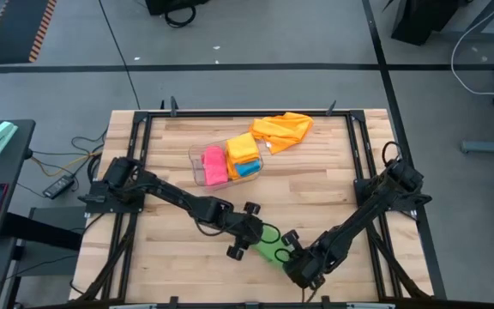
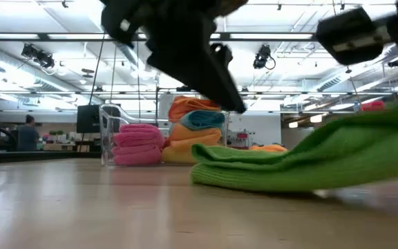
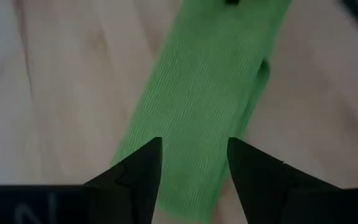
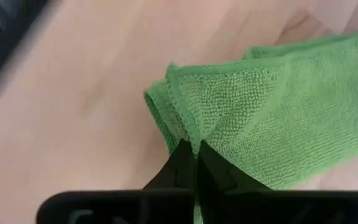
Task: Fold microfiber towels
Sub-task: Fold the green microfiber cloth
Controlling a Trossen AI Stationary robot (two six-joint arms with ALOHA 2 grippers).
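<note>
Towel, green [image 1: 270, 247], lying folded into a strip well in front of the clear bin [image 1: 197, 160]. Its corner is pinched by the right gripper [image 4: 194, 163]; the left gripper [image 3: 194, 163] is held parted above it. Folding is judged midway; a further fold-over is called for next.

Grey floor [image 1: 256, 34] with dark seams, black side desk [image 1: 3, 184], bright ceiling strip lights [image 2: 302, 28].

A soft, looped microfiber weave is shown by the green towel [image 4: 291, 106]. The desk [image 1: 316, 189] is of pale, smooth, slightly shiny wood planks. The bin [image 2: 109, 131] is clear glossy plastic.
</note>
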